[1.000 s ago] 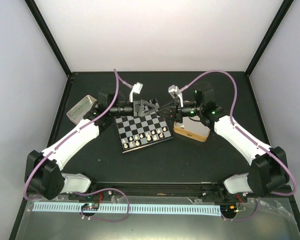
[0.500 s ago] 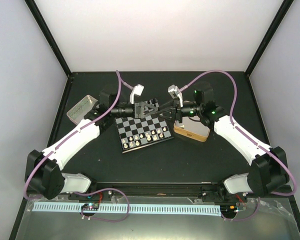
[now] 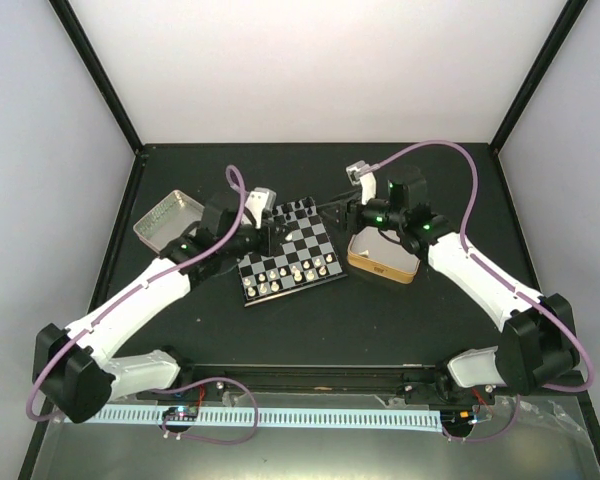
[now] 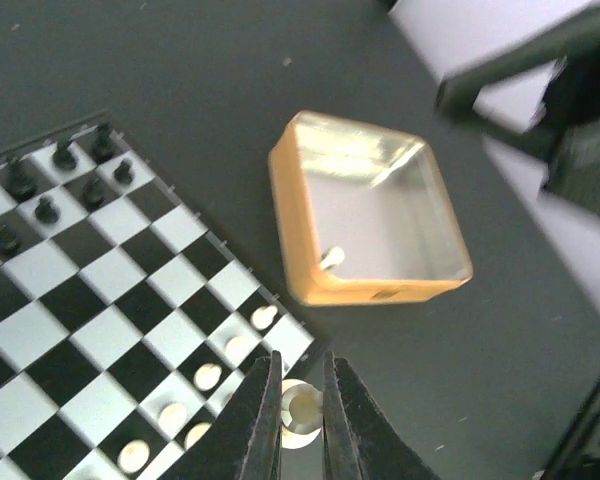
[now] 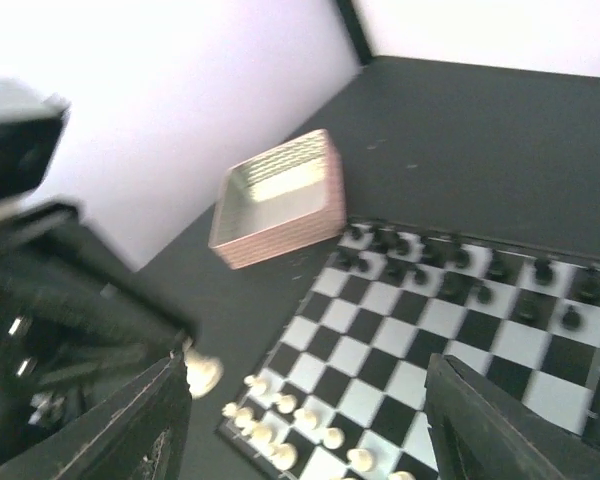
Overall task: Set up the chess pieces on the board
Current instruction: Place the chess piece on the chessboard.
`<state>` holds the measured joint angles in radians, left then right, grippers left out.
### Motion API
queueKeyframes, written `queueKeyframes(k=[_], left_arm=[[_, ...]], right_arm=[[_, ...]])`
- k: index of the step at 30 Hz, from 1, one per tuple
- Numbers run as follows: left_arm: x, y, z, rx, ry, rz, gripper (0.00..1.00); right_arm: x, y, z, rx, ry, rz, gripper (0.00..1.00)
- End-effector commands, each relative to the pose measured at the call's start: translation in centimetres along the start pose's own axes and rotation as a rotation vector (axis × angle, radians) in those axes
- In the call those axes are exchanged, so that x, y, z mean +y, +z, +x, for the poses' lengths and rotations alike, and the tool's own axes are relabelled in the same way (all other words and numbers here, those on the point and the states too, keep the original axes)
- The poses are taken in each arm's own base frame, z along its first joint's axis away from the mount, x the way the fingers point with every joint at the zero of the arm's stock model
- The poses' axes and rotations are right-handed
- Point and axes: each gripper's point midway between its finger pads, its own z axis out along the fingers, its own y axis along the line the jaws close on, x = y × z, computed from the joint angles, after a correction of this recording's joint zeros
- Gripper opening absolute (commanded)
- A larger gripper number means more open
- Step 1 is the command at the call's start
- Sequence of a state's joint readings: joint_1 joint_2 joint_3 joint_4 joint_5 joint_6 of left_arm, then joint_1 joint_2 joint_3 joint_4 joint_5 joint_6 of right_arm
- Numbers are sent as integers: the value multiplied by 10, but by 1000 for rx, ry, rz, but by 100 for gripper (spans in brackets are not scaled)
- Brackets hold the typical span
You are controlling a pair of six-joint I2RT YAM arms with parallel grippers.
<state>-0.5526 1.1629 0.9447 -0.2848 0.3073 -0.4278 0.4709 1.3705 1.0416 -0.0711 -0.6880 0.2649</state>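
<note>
Chess pieces (image 3: pixel 296 270) are mostly set out: black ones line the 12 o'clock edge of the board (image 3: pixel 298 240), white ones its 6 o'clock edge. A second ago both claws were meeting tip to tip above the 12 o'clock edge; now they are well apart. The left gripper (image 4: pixel 301 372) sits back over the board's 9 o'clock side, pinched shut on a white piece (image 4: pixel 301 410). The right gripper (image 5: pixel 308 372) is drawn off toward the gold tin (image 4: pixel 352 292) at 3 o'clock, jaws spread wide with nothing between them. I judge this a completed hand-over, so the left arm now has to seat that piece among the white ranks. A loose white piece (image 4: pixel 330 258) lies in the gold tin, probably the right arm's next pick. The pale pink tin (image 5: pixel 280 232) stands at 10 o'clock
</note>
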Motion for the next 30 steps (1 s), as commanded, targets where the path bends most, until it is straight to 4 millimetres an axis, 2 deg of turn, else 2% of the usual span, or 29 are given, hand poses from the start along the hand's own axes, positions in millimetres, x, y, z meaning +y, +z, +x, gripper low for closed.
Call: queueKeyframes(k=[1, 6, 13, 20, 25, 30], left_arm=[[31, 1, 29, 48, 98, -222, 1], [36, 11, 57, 90, 140, -261, 1], [29, 31, 90, 128, 189, -204, 2], [34, 41, 106, 147, 175, -194, 2], [36, 44, 111, 152, 159, -197, 2], [45, 48, 120, 145, 155, -209, 2]], right_arm=[[-46, -14, -17, -124, 74, 292, 65], [-71, -22, -13, -146, 122, 428, 65], [-84, -21, -5, -128, 168, 469, 65], [-89, -20, 0, -119, 192, 480, 65], [-91, -21, 2, -116, 196, 486, 65], [-92, -21, 3, -116, 203, 488, 65]])
